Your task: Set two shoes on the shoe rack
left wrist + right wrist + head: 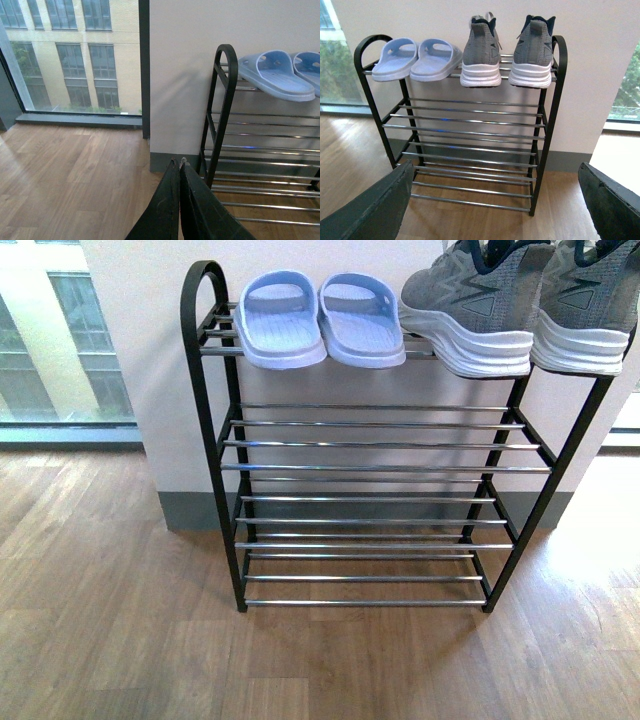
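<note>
Two grey knit shoes with thick white soles stand side by side on the top tier of the shoe rack (215,480), at its right end: one shoe (470,310) (481,52) and the other shoe (590,310) (532,52), heels toward me. The black-framed rack (547,125) (223,110) has silver bars. My right gripper (495,205) hangs open in front of the rack, well back from it, holding nothing. Off the rack's left end, my left gripper (179,162) is shut and empty. Neither gripper shows in the front view.
A pair of light blue slippers (320,320) (415,60) (277,75) lies on the top tier's left half. The rack stands against a white wall (140,360) with a grey skirting. Wooden floor (120,640) lies in front; tall windows (70,55) flank the wall.
</note>
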`<state>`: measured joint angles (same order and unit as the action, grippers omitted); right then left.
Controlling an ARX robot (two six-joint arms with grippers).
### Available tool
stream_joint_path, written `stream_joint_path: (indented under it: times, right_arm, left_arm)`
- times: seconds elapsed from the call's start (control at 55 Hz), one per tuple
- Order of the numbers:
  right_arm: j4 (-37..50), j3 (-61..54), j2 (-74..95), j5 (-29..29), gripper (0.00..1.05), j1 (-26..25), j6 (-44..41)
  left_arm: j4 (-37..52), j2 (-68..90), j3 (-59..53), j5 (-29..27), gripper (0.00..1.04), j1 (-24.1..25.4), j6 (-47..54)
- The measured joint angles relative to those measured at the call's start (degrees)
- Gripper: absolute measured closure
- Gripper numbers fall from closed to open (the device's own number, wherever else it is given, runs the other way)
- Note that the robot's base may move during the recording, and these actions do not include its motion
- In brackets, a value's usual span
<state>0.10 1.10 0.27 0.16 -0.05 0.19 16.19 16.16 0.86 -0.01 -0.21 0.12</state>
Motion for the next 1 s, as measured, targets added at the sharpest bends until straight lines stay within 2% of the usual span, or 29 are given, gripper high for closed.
stream_joint_path:
  times: [0.364,0.491,0.692,0.819,1.001]
  right_arm:
    - [0.0,0.0,0.0,0.0,0.09,0.0,0.0]
    - [0.0,0.0,0.0,0.0,0.09,0.0,0.0]
    - [0.0,0.0,0.0,-0.09,0.09,0.0,0.0]
    - [0.0,0.0,0.0,-0.11,0.09,0.0,0.0]
    - [0.0,0.0,0.0,-0.11,0.09,0.0,0.0]
  left_arm:
    - [-5.95,-5.99,0.0,0.0,1.03,0.0,0.0]
    - [-15.47,-13.79,0.0,0.02,1.03,0.0,0.0]
    - [-16.22,-15.21,0.0,0.02,1.03,0.04,-0.04]
    - [-16.2,-15.26,0.0,0.0,0.74,0.04,-0.02]
    - [-16.2,-15.26,0.0,0.0,0.44,0.04,-0.02]
